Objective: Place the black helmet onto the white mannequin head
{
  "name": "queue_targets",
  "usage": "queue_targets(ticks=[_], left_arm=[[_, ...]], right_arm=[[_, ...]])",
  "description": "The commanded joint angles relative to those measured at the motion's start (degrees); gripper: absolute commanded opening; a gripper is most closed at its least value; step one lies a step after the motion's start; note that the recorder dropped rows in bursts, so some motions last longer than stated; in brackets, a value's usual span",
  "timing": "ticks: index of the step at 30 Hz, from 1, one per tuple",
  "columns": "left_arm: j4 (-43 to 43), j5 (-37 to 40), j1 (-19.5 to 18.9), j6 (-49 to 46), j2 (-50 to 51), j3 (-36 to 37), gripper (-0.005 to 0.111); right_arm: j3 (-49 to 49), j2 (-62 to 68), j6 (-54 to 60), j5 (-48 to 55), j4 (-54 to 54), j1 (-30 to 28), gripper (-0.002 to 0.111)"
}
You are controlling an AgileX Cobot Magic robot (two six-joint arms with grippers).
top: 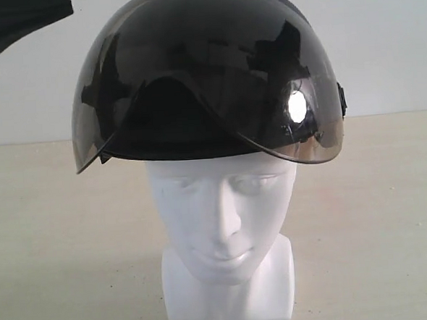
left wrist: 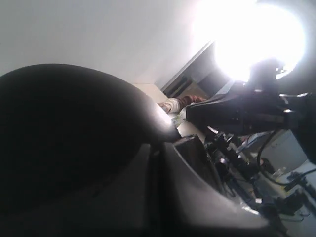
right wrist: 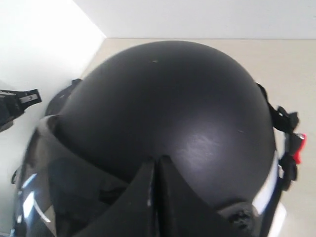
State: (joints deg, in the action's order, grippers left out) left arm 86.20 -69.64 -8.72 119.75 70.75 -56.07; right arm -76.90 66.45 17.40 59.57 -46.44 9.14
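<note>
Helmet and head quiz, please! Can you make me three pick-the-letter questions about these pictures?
1. Where is the black helmet?
A) beside the white mannequin head
B) on top of it
C) under it

2. What colour is the mannequin head?
A) white
B) red
C) green

3. How is the right claw?
A) wide open
B) shut
C) squeezing the head

Answers:
1 B: the helmet covers the crown, with the face showing below its rim.
2 A: the face and neck are plain white.
3 B: its two fingers meet with no gap.
</note>
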Motion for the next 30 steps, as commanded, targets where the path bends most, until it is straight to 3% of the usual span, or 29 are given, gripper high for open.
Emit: queue_targets(ticks=[1,9,13,22,30], left_arm=[[5.66,-0.32,-0.06,0.63,-2.33,-3.65,0.004],[6.16,-0.32,0.17,0.63,0.55,-4.61,0.004],[6.03,-0.32,1.95,0.63,3.44,-5.05,0.004],[7.21,-0.32,2.09,0.63,6.86,-10.07,0.004],[7.82,-0.32,3.28,0.63,8.01,-10.32,0.004]], right_arm=[[-0.43,-0.55,5.33,-0.21,-4.68,0.03,0.0],[-0.32,2.2,10.09,-0.84,-12.62,0.03,0.0],[0.38,2.86,11.05,-0.25,-12.91,0.13,0.0],[3.25,2.86,14.35,-0.49,-13.15,0.16,0.0],[3.25,3.71,14.45,-1.9,-15.17,0.4,0.0]])
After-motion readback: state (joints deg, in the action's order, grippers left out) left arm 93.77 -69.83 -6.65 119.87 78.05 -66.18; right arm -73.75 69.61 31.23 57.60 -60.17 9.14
